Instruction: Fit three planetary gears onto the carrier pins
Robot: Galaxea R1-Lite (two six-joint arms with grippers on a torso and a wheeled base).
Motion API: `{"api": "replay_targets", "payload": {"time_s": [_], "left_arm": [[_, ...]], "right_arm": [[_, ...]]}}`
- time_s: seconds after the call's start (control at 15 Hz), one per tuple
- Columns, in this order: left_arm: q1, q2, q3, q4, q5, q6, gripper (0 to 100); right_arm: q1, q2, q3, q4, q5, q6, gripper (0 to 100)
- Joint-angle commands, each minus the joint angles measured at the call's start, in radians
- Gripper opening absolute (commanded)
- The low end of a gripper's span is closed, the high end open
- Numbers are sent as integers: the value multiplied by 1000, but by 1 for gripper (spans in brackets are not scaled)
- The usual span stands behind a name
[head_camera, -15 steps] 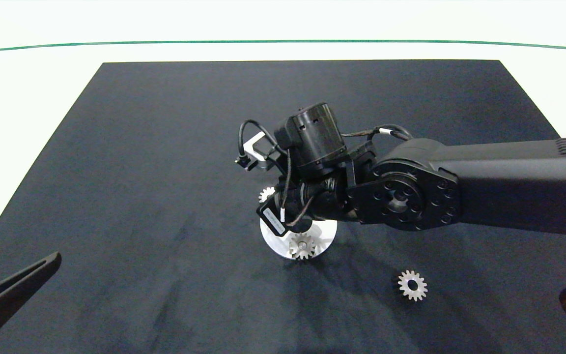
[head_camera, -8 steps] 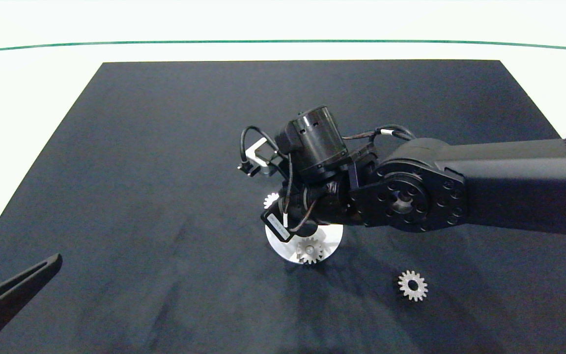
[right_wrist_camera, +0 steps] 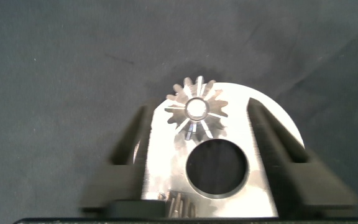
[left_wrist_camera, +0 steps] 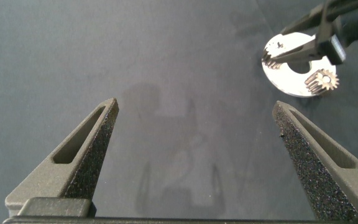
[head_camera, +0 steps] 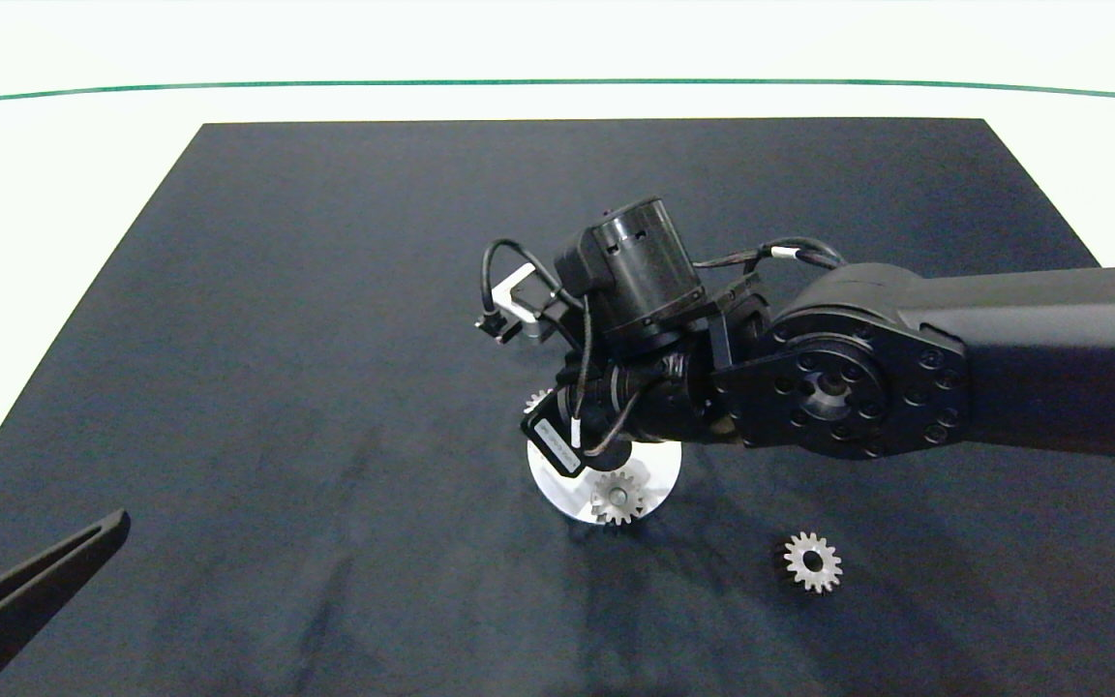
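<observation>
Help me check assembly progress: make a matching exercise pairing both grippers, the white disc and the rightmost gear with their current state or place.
Things:
1. left gripper
2. right gripper
3. white disc
4. rightmost gear

States:
A. lies flat on the mat, off any pin
B. open, fingers either side of a pinned gear
C. bears two gears
D. open, idle at the mat's near-left corner

Pairs: 1-D, 2-B, 3-C, 4-A
</observation>
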Motion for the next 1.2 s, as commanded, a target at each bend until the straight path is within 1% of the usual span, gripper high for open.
{"api": "replay_targets", "payload": {"time_s": [0.07, 0.27, 0.33, 0.4, 0.47, 0.53, 0.6, 0.67, 0.73, 0.8, 0.87, 1.0, 1.2], "left_arm": [[2, 2, 7, -1, 2, -1, 100], [12, 4, 8, 1, 2, -3, 100], [12, 4, 8, 1, 2, -3, 100], [14, 4, 8, 1, 2, -3, 100], [15, 4, 8, 1, 2, -3, 100], [15, 5, 8, 1, 2, -6, 100], [15, 7, 8, 1, 2, -9, 100], [18, 5, 10, 1, 2, -9, 100], [34, 5, 14, 1, 2, -9, 100], [41, 5, 17, 1, 2, -9, 100], [43, 5, 17, 1, 2, -9, 100], [43, 5, 17, 1, 2, -9, 100], [44, 2, 17, 1, 2, -9, 100]], "right_arm": [[1, -46, 27, 4, -1, 28, 100], [20, -149, 133, 22, -1, 34, 100], [23, -203, 191, 27, -8, 37, 100], [23, -250, 245, 27, -29, 40, 100], [23, -298, 299, 27, -35, 43, 100], [23, -347, 357, 27, -38, 52, 100], [23, -398, 423, 25, -46, 54, 100], [23, -442, 486, 25, -61, 54, 100], [23, -487, 552, 25, -70, 54, 100], [20, -526, 602, 25, -73, 52, 100], [18, -562, 644, 25, -77, 52, 100], [15, -615, 716, 25, -98, 51, 100], [-3, -672, 817, 8, -120, 52, 100]]}}
